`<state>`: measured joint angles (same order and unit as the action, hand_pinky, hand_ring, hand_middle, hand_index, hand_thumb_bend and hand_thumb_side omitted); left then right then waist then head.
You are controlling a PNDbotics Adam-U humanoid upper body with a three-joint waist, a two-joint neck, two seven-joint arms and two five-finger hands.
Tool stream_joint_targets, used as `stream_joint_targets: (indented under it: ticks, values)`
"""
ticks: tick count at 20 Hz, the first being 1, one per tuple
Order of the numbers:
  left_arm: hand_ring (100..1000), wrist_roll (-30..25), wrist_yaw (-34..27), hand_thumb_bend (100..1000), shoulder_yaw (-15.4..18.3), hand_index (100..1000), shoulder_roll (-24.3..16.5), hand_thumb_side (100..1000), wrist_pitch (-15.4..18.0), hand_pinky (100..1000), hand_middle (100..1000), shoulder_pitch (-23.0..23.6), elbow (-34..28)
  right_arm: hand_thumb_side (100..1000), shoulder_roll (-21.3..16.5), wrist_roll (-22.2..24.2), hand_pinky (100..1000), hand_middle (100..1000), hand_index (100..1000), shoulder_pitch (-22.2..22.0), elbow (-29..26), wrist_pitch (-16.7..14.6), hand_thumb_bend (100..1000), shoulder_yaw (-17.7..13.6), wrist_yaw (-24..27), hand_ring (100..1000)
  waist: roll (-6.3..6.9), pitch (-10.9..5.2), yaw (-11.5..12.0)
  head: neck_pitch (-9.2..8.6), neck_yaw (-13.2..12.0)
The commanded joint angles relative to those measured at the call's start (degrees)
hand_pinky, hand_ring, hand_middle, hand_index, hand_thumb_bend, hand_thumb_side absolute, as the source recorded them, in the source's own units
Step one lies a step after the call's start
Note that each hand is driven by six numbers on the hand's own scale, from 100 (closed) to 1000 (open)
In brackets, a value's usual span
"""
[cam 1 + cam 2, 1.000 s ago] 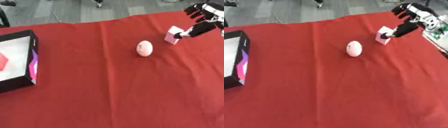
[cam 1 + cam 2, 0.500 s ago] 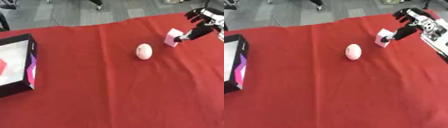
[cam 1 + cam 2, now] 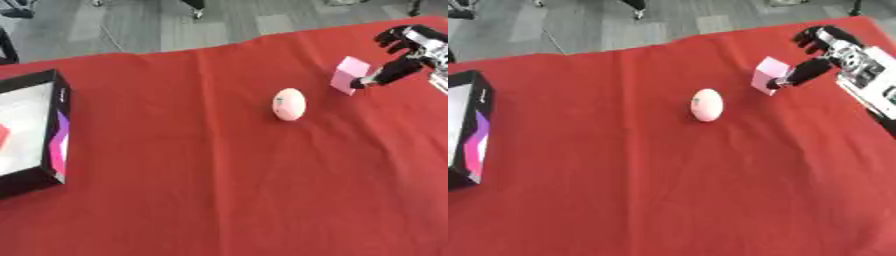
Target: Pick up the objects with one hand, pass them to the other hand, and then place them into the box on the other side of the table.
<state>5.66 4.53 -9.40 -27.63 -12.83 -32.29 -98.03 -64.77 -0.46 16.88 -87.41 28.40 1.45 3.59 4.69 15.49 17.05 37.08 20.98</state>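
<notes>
Box (image 3: 35,135) at the left edge of the red surface (image 3: 219,190), egg-shaped object and pink block toward the right
Black-walled box, open on top with a white floor and something red inside, sits well apart from the rest; the right hand (image 3: 820,52) reaches in from the upper right, thumb stretched down toward the side of the pink block (image 3: 768,75), the fingers spread and holding nothing; the pale pink egg-shaped object (image 3: 289,104) lies near mid-surface, left of the block

Right hand (image 3: 826,50), thumb extended, fingers curled
</notes>
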Motion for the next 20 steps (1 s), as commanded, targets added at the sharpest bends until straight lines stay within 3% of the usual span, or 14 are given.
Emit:
stream_joint_targets:
  ticks: [1, 20]
  values:
    - [778, -0.2, -0.1, 101, 0.3, 771, -1.1, 660, -0.1, 803, 708, -0.6, -1.2, 144, -1.6, -0.8, 796, 800, 845, 0.4, 0.5, -0.1, 740, -1.2, 1.6, 848, 0.68, 0.22, 0.2, -1.04, 0.4]
    - [778, -0.7, 0.2, 100, 0.1, 765, -0.7, 664, -0.5, 802, 706, -0.5, -0.9, 102, -1.6, -1.7, 784, 777, 827, 0.3, 1.7, 0.1, 699, -1.1, 8.0, 831, 0.99, 1.63, 0.9, -1.55, 0.6]
